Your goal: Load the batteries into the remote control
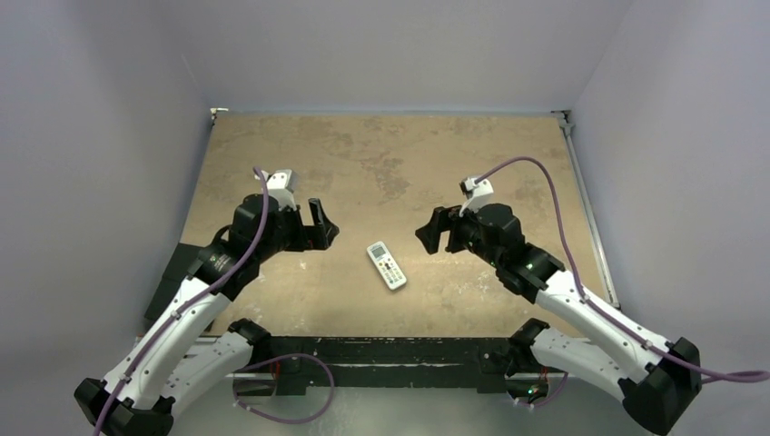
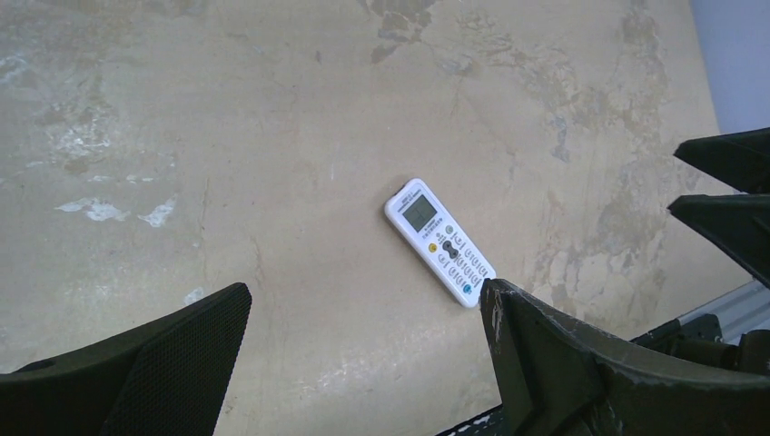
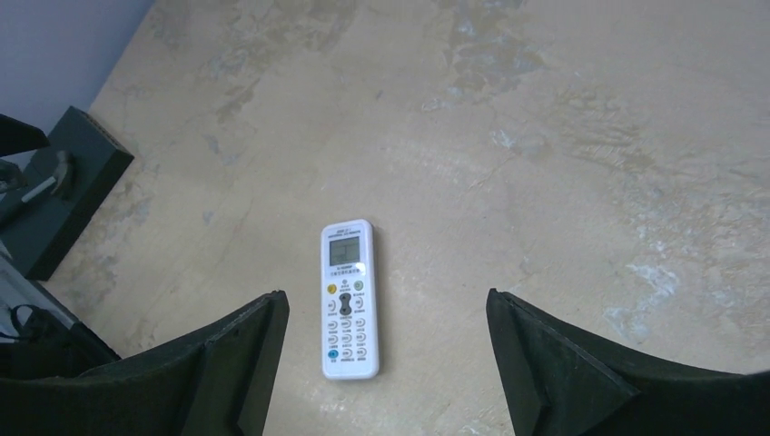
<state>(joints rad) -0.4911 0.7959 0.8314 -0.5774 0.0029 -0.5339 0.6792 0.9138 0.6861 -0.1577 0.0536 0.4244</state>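
Left gripper: jaws spread wide, holding nothing. Right gripper: jaws likewise spread, holding nothing. Remote control: lies flat on the worktop, buttons facing up, screen end directed away from the arm bases, between both grippers and touching neither.

Your three views: one high, two close.
From high behind the near edge you see the whole table; each wrist camera looks down between its own fingers, and all share the remote control.
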